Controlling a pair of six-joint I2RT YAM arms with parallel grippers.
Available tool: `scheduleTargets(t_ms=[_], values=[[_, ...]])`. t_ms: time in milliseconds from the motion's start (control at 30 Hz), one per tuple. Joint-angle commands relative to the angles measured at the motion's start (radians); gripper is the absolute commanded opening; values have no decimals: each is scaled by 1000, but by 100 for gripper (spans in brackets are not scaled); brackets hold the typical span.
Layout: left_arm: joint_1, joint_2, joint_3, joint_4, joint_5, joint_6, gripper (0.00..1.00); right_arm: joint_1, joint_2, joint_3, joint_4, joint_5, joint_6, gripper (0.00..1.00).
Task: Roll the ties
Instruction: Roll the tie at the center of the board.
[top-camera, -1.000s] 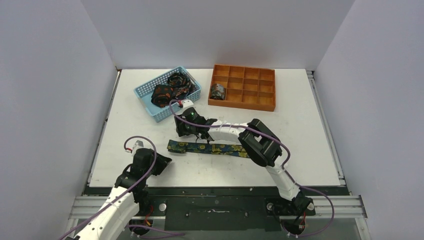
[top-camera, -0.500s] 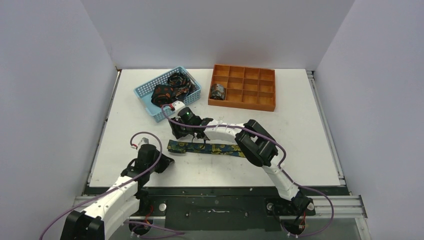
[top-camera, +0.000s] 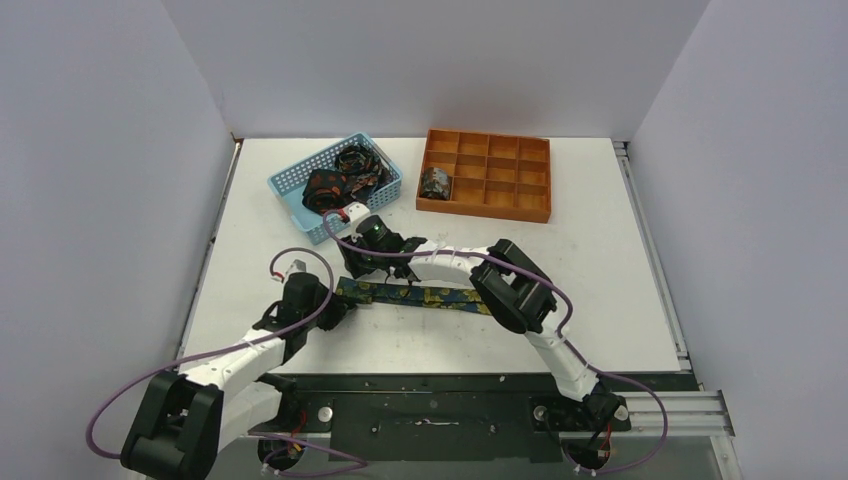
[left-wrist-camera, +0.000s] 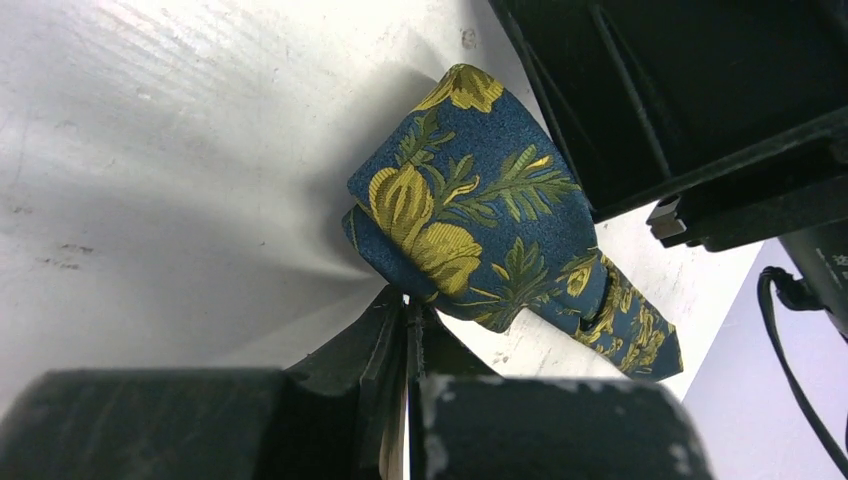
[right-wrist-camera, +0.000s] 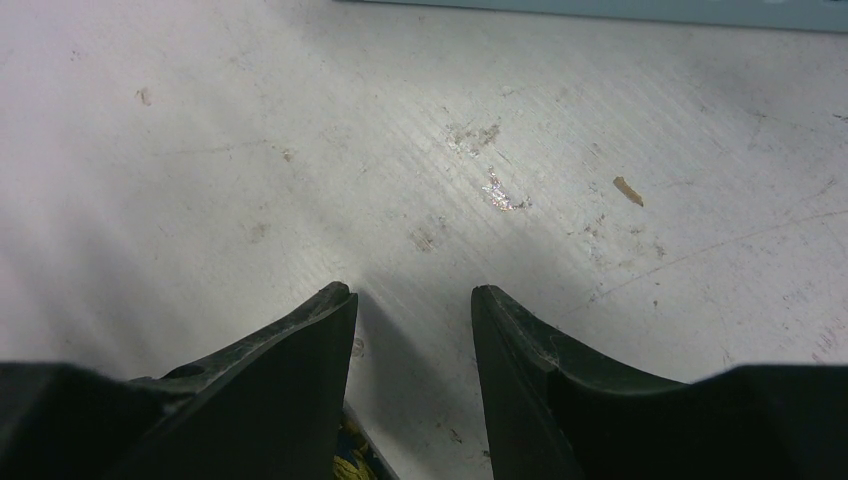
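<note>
The left gripper is closed, its tips touching the tie just ahead. The right gripper is open above it.

Navy floral tie: stretched flat along the counter, left end folded over. Small rolled tie: left-column compartment of the tray. Orange-print ties: heaped in the basket.

Right tool at tie left end, basket close behind, open table rightward

Left end effector closed, right end effector parted.
</note>
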Motion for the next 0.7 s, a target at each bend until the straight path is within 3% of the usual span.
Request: scheduleTargets(t_ms=[0, 433, 667], values=[[-11, 36, 18, 131, 2, -22, 0, 10, 8, -64, -101, -17, 17, 48], [-38, 54, 48, 179, -32, -44, 0, 15, -13, -132, -84, -47, 60, 47], [-39, -61, -34, 111, -55, -19, 0, -58, -25, 23, -189, 60, 135, 50]])
